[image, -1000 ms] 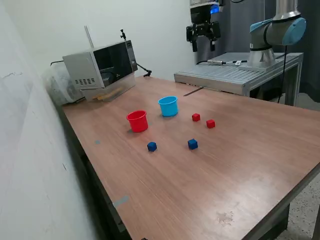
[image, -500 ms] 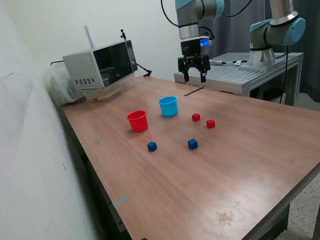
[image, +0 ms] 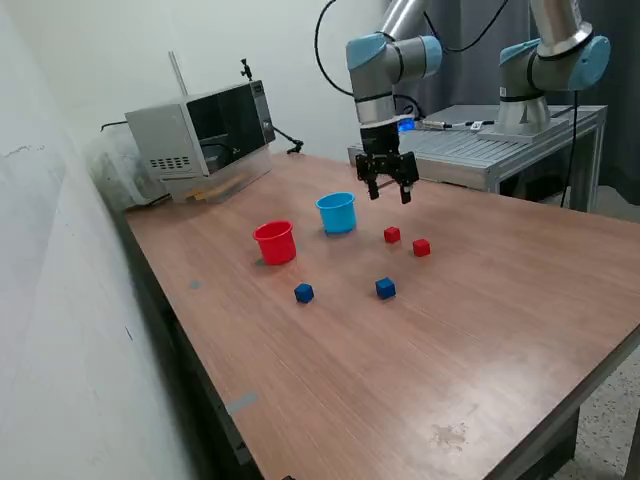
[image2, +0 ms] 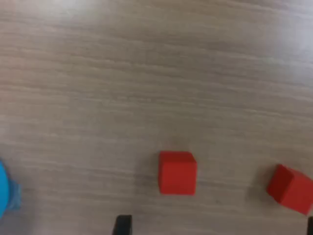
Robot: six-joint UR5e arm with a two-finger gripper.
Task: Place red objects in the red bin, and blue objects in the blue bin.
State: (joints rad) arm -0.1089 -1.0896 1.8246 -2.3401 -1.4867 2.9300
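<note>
Having swung down from high above, the end effector, fingers apart, hangs over the nearer red cube; centring before descending looks wise.

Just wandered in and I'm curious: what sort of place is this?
Probably a robotics lab: a robot arm hangs over a wooden table, a second arm stands behind on a metal bench.

Exterior view overlooks table obliquely; wrist view faces down, close; both show red cubes.

Grey arm, blue joint caps, black gripper
</note>
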